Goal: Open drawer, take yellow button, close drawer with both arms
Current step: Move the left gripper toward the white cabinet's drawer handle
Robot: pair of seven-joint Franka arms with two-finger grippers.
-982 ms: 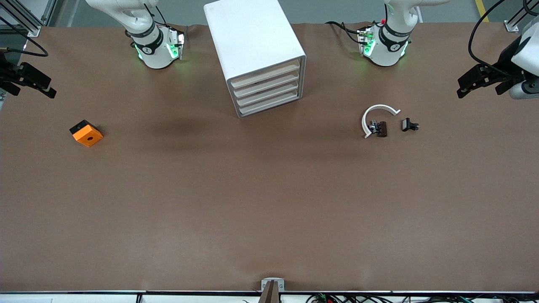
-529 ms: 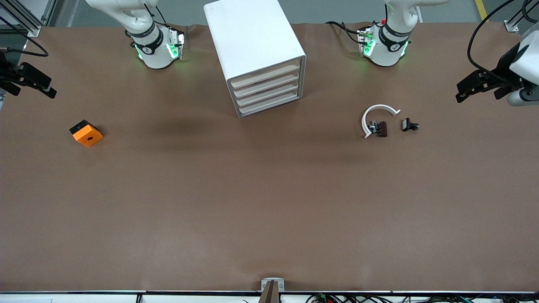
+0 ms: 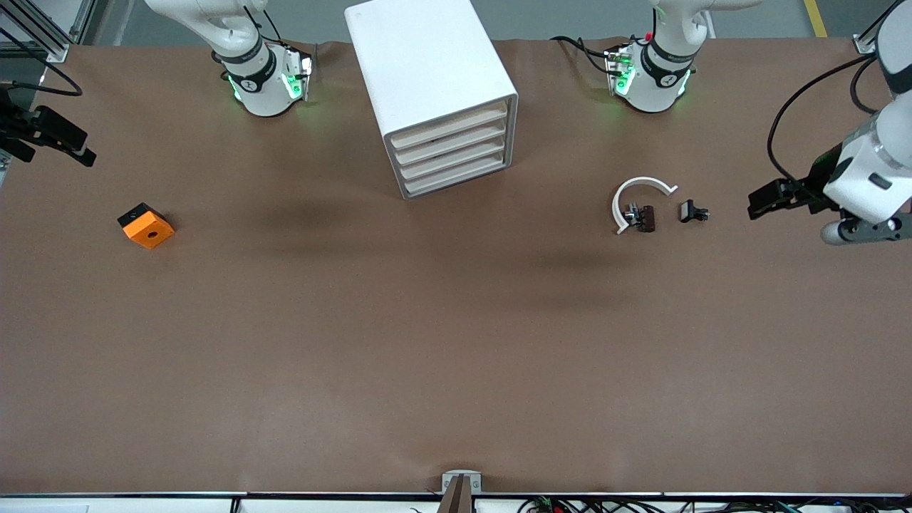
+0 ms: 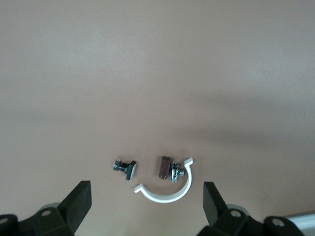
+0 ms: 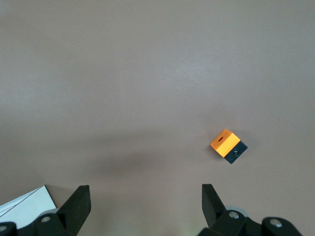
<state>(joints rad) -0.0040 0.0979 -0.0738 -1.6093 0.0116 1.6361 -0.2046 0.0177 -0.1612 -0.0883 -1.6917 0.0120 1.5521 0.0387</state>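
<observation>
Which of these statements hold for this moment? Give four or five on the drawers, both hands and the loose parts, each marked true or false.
1. All drawers of the white drawer cabinet are shut. True.
2. The left hand grips the white C-shaped ring. False: it is open and empty, in the air toward the left arm's end of the table.
3. The right hand is open. True.
4. The orange block lies inside a drawer. False: it sits on the table toward the right arm's end.
5. The button is in view. False: none shows.

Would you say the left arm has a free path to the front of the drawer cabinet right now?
Probably yes: the left gripper, fingers open and empty, is over the table's left-arm end; only the white half-ring and small clips lie before the drawer cabinet.
</observation>
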